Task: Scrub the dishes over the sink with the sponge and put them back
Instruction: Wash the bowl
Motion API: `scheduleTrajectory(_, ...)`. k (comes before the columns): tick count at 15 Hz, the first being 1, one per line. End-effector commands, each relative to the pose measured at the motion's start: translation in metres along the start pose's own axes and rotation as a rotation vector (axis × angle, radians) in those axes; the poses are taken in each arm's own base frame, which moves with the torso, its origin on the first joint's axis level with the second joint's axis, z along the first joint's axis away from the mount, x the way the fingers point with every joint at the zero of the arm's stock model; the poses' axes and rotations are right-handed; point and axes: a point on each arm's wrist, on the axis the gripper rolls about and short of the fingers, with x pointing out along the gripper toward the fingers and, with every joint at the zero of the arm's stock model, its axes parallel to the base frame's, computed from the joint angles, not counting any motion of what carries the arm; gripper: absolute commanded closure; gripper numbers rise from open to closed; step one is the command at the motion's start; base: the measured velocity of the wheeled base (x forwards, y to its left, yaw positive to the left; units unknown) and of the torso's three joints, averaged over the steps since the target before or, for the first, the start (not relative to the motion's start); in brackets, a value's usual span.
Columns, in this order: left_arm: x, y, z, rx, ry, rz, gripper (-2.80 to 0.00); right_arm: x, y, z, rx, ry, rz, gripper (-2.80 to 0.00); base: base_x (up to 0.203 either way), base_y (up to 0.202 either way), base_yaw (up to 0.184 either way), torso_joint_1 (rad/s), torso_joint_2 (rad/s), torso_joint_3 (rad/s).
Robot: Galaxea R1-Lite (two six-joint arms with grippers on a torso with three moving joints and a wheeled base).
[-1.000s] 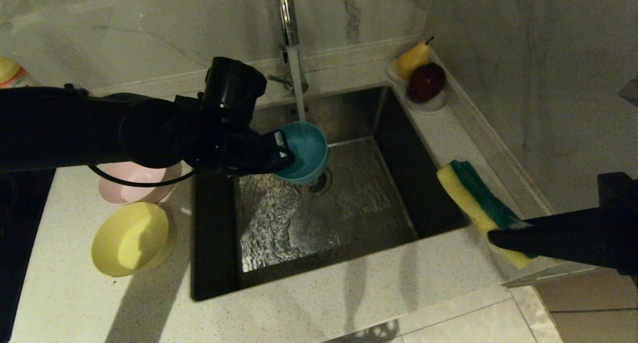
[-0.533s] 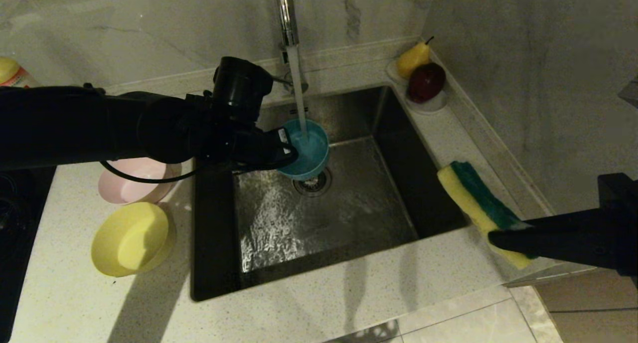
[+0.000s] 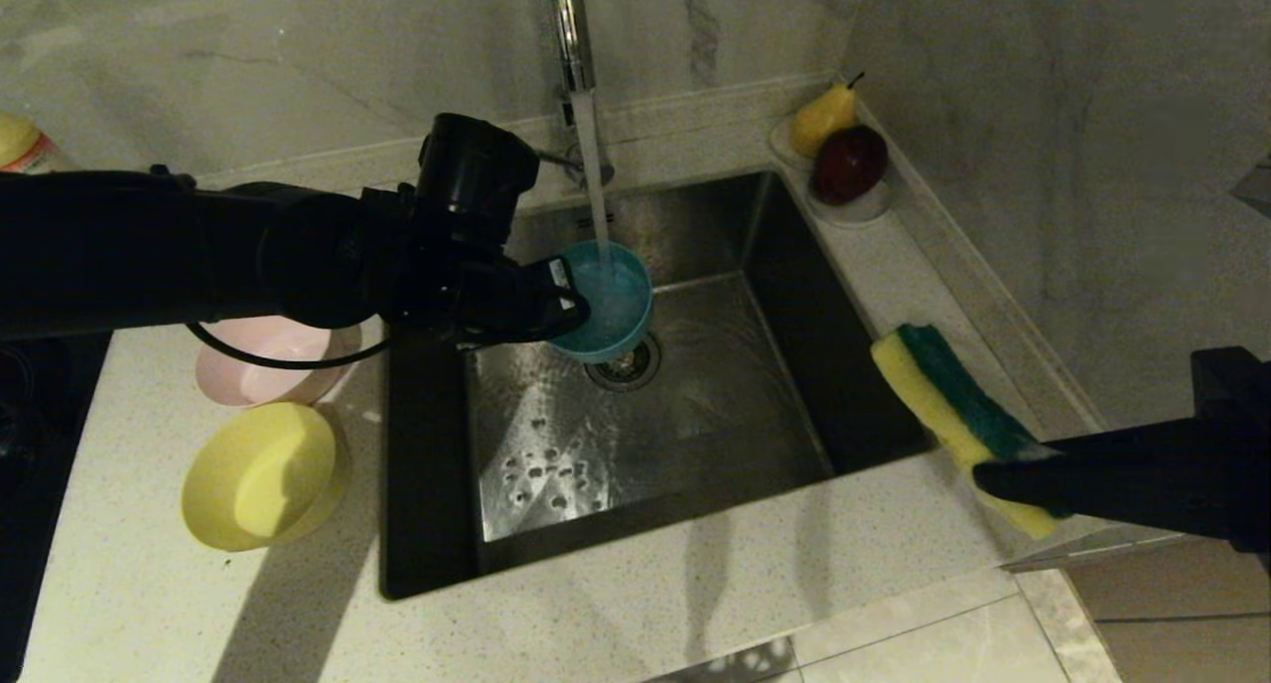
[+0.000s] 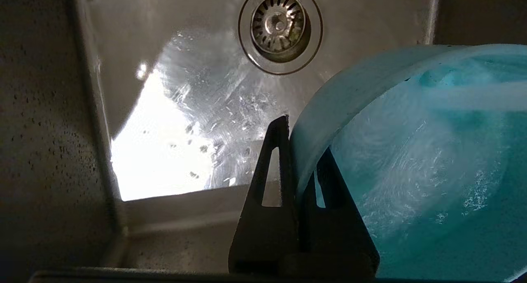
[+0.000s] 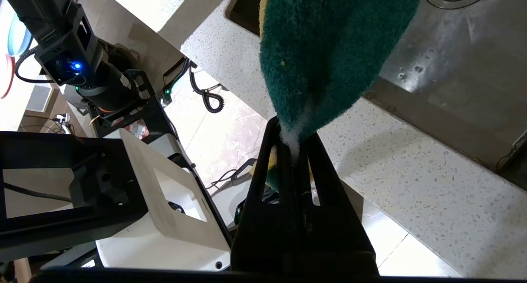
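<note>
My left gripper (image 3: 574, 306) (image 4: 297, 151) is shut on the rim of the light blue bowl (image 3: 608, 301) (image 4: 411, 159), holding it over the steel sink (image 3: 695, 405) under the running tap (image 3: 568, 28). Water pours into the bowl and swirls inside. The pink bowl (image 3: 263, 360) and the yellow bowl (image 3: 260, 475) rest on the counter left of the sink. Over the counter at the sink's right edge, my right gripper (image 3: 983, 477) (image 5: 293, 145) is shut on one end of the yellow and green sponge (image 3: 948, 405) (image 5: 325, 56).
A small white dish (image 3: 866, 206) with a pear (image 3: 822, 115) and a dark red fruit (image 3: 850, 163) stands at the sink's back right corner. The drain strainer (image 3: 626, 365) (image 4: 279, 24) lies below the bowl. A bottle (image 3: 25, 145) stands at the far left.
The blue bowl has kept about the same tilt under the stream and still catches water. The left arm shifted only slightly. The right arm and sponge have stayed still.
</note>
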Motion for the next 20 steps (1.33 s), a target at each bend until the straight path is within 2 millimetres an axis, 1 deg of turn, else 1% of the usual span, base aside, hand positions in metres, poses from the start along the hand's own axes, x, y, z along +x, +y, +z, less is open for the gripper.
scheduleTrajectory(1, -0.003, 0.0, 0.001, -0.005, -0.007, 0.001, 0.0, 0.0, 0.0, -0.001, 0.001, 0.003, 0.003, 0.0, 0.0, 0.0, 0.0, 0.0, 0.0, 0.0)
scheduleTrajectory(5, -0.005, 0.001, 0.002, -0.006, -0.012, 0.003, 0.0, -0.003, 0.001, -0.002, -0.001, -0.004, 0.003, 0.0, 0.0, 0.0, 0.0, 0.0, 0.0, 0.0)
scheduleTrajectory(8, -0.007, 0.003, 0.001, 0.003, -0.053, 0.073, 0.0, -0.005, 0.002, -0.004, -0.002, -0.004, 0.003, 0.0, 0.0, 0.0, 0.0, 0.0, 0.0, 0.0)
scheduleTrajectory(10, -0.021, 0.008, 0.001, 0.0, -0.071, 0.08, 0.0, -0.006, 0.003, -0.003, -0.005, -0.008, 0.003, 0.0, 0.0, 0.0, 0.0, 0.0, 0.0, 0.0)
scheduleTrajectory(11, -0.033, 0.01, 0.005, -0.004, -0.098, 0.074, 0.0, -0.007, 0.003, -0.003, -0.005, -0.009, 0.003, 0.0, 0.0, 0.0, 0.0, 0.0, 0.0, 0.0)
scheduleTrajectory(13, -0.063, 0.015, 0.015, -0.008, -0.173, 0.043, 0.0, -0.006, 0.002, -0.003, -0.006, -0.008, 0.003, 0.0, 0.0, 0.0, 0.0, 0.0, 0.0, 0.0)
scheduleTrajectory(15, -0.096, 0.022, 0.023, 0.025, -0.27, 0.002, 0.0, -0.005, 0.003, -0.001, -0.011, -0.012, 0.007, 0.0, 0.0, 0.0, 0.0, 0.0, 0.0, 0.0)
scheduleTrajectory(16, -0.108, 0.025, 0.025, 0.051, -0.316, -0.012, 0.0, -0.004, 0.003, -0.002, -0.009, -0.007, 0.006, 0.0, 0.0, 0.0, 0.0, 0.0, 0.0, 0.0)
scheduleTrajectory(18, -0.124, 0.031, 0.028, 0.126, -0.423, -0.025, 0.0, -0.005, 0.003, -0.004, -0.008, -0.004, 0.005, 0.0, 0.0, 0.0, 0.0, 0.0, 0.0, 0.0)
scheduleTrajectory(20, -0.127, 0.035, 0.026, 0.171, -0.489, -0.025, 0.0, -0.007, 0.003, -0.004, -0.007, -0.009, 0.005, 0.0, 0.0, 0.0, 0.0, 0.0, 0.0, 0.0)
